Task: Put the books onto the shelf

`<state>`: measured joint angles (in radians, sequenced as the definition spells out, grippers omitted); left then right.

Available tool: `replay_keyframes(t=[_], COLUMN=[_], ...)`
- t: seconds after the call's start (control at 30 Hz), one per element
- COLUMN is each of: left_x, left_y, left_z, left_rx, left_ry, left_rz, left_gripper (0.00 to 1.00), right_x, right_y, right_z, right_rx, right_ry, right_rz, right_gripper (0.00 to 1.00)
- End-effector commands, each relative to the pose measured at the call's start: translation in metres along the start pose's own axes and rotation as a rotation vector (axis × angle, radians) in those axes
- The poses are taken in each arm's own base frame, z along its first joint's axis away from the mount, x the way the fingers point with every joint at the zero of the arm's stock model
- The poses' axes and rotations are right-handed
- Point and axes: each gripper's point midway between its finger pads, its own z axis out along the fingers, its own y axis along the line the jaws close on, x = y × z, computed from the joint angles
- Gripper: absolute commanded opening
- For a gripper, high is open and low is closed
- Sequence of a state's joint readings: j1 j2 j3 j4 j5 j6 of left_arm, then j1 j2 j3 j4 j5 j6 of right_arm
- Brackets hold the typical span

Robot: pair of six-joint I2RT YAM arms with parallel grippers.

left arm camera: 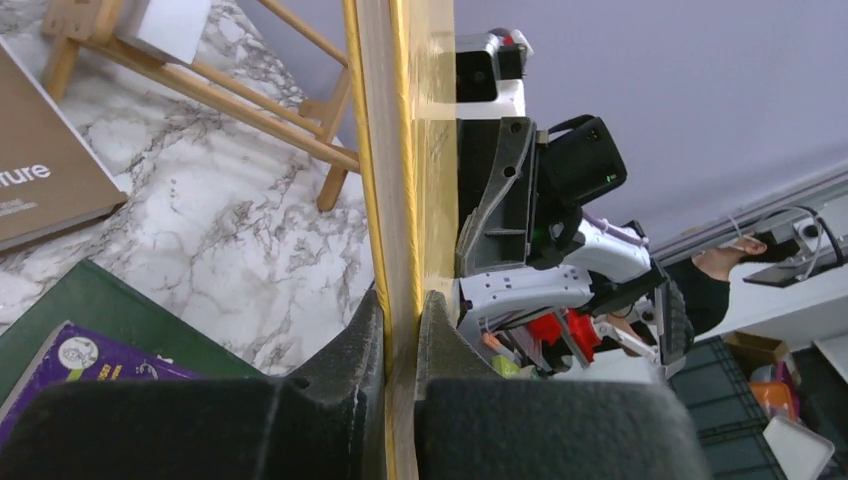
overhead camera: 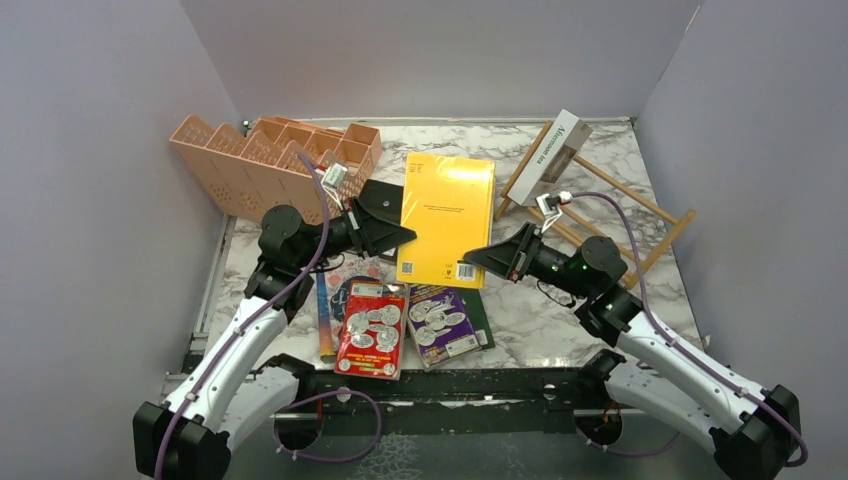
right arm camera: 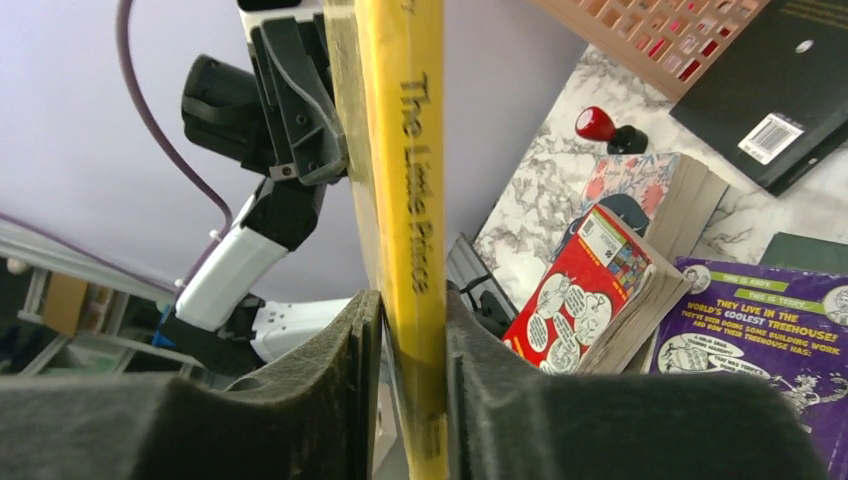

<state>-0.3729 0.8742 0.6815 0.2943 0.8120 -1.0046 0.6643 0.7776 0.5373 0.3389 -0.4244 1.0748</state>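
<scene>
Top view: yellow book (overhead camera: 447, 215) at mid-counter, held flat between both claws. Left claw (overhead camera: 400, 232) is on its left edge, right claw (overhead camera: 478, 260) on its near right corner. Shelf (overhead camera: 610, 205) stands at the far right corner with a white book (overhead camera: 548, 155) in it, its left leg close beside the yellow one.

Left wrist: left claw (left arm camera: 402, 310) pinched tight on the book's edge, both pads touching.

Right wrist: right claw (right arm camera: 412, 300) straddles the spine, pads close on either side. Pressing or merely beside: cannot tell.
</scene>
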Motion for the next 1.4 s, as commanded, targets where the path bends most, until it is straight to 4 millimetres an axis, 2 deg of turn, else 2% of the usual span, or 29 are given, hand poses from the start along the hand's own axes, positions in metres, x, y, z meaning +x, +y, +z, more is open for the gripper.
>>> replay_keyframes(t=[0.0, 0.1, 0.23, 0.3, 0.37, 0.4, 0.43, 0.5, 0.53, 0.63, 0.67, 0.73, 0.77, 0.87, 0.97, 1.1, 1.17, 1.27, 1.37], left_x=[0.007, 0.008, 0.006, 0.006, 0.005, 0.004, 0.003, -0.003, -0.008, -0.020, -0.024, -0.028, -0.027, -0.022, -0.017, -0.011, -0.010, -0.007, -0.007], left_y=[-0.032, -0.039, -0.046, -0.046, -0.041, -0.037, -0.029, -0.006, 0.007, 0.041, 0.052, 0.069, 0.075, 0.089, 0.099, 0.106, 0.105, 0.101, 0.099], left_z=[-0.001, -0.002, -0.003, -0.004, -0.003, -0.002, 0.000, 0.000, -0.001, -0.011, -0.015, -0.022, -0.024, -0.027, -0.030, -0.035, -0.036, -0.038, -0.040], left_rx=[0.132, 0.161, 0.178, 0.176, 0.162, 0.143, 0.103, -0.022, -0.098, -0.297, -0.359, -0.452, -0.478, -0.513, -0.539, -0.558, -0.554, -0.540, -0.538], left_ry=[0.077, 0.099, 0.102, 0.096, 0.089, 0.085, 0.078, 0.052, 0.032, -0.013, -0.020, -0.022, -0.016, 0.000, 0.010, 0.009, 0.006, 0.002, -0.009], left_rz=[0.139, 0.178, 0.197, 0.204, 0.203, 0.209, 0.213, 0.253, 0.284, 0.362, 0.377, 0.407, 0.420, 0.426, 0.420, 0.421, 0.421, 0.425, 0.434], left_gripper=[0.00, 0.00, 0.00, 0.00, 0.01, 0.11, 0.24, 0.59, 0.71, 0.84, 0.85, 0.87, 0.87, 0.87, 0.87, 0.88, 0.87, 0.88, 0.88], right_x=[0.001, -0.004, -0.012, -0.014, -0.016, -0.020, -0.024, -0.035, -0.042, -0.071, -0.084, -0.109, -0.126, -0.164, -0.191, -0.210, -0.216, -0.222, -0.224], right_y=[0.042, 0.054, 0.067, 0.070, 0.070, 0.067, 0.063, 0.056, 0.050, 0.030, 0.027, 0.007, 0.008, -0.009, -0.015, -0.019, -0.026, -0.044, -0.069], right_z=[0.001, 0.003, 0.006, 0.005, 0.005, 0.006, 0.007, 0.008, 0.008, 0.004, 0.000, -0.016, -0.025, -0.060, -0.090, -0.109, -0.110, -0.109, -0.106], right_rx=[-0.189, -0.224, -0.258, -0.267, -0.261, -0.237, -0.208, -0.126, -0.072, 0.134, 0.201, 0.399, 0.478, 0.749, 0.949, 1.116, 1.192, 1.320, 1.402], right_ry=[0.047, 0.055, 0.037, 0.027, 0.014, -0.004, -0.022, -0.059, -0.080, -0.168, -0.210, -0.281, -0.337, -0.466, -0.580, -0.652, -0.658, -0.659, -0.624], right_rz=[-0.159, -0.238, -0.306, -0.325, -0.337, -0.336, -0.336, -0.354, -0.370, -0.421, -0.445, -0.486, -0.512, -0.582, -0.607, -0.632, -0.655, -0.684, -0.649], right_gripper=[0.38, 0.45, 0.44, 0.38, 0.22, 0.10, 0.02, 0.01, 0.01, 0.01, 0.01, 0.01, 0.01, 0.01, 0.01, 0.01, 0.01, 0.01, 0.01])
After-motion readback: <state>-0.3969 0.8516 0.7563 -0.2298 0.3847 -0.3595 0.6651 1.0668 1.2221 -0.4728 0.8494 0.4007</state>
